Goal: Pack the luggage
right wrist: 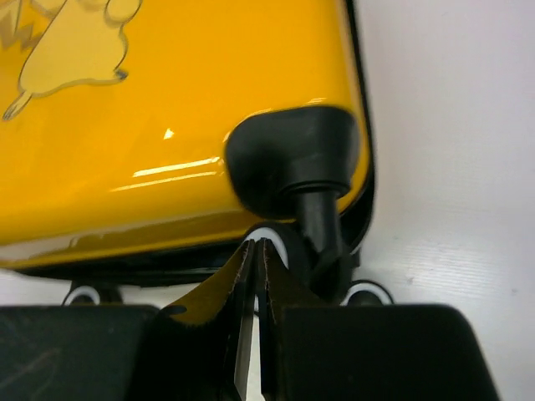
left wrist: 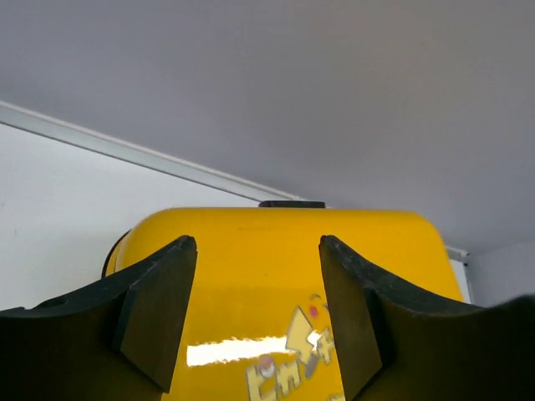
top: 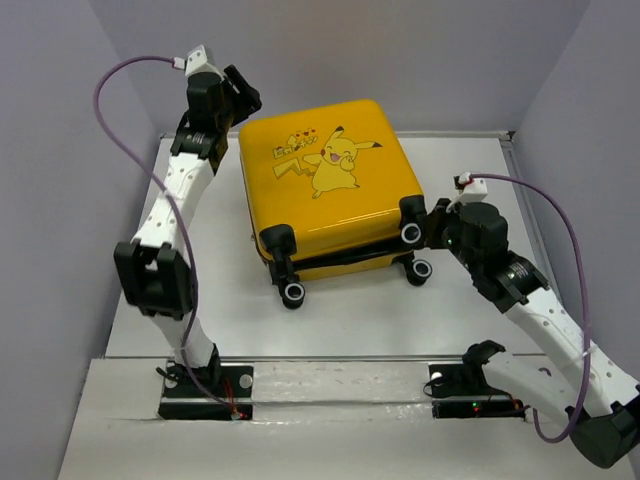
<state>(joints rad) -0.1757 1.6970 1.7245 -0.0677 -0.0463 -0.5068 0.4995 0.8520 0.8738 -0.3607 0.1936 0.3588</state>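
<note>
**Lid down, closing seam unsettled**

The luggage [top: 330, 185] lies flat on the table [top: 200, 300], between the middle and the far edge. Its printed shell faces up and its wheels point toward the near edge. The two halves are folded together, so the filling step looks finished, and anything packed is hidden inside. Along the wheel side a dark band shows between the yellow shells. Whether that is closed zipper trim or a gap cannot be told. Judging from this, what probably remains is pressing the halves flush and running the zipper round.

The left gripper [top: 243, 100] hangs at the luggage's far-left corner. In its wrist view the fingers [left wrist: 159, 317] stand well apart with nothing between them, and the yellow shell lies beyond. The right gripper [top: 432, 225] sits at the near-right corner, just beside a wheel [top: 411, 233]. Its tips are pressed together on nothing and touch or almost touch that wheel's white rim [right wrist: 272, 242].

The shell carries a cartoon Pikachu [top: 338, 160]. To the left of it are chunky outlined yellow letters [top: 290, 150] with small red marks above. The letters look like Japanese katakana, probably spelling "Pikachu". No brand name or label is legible.
</note>
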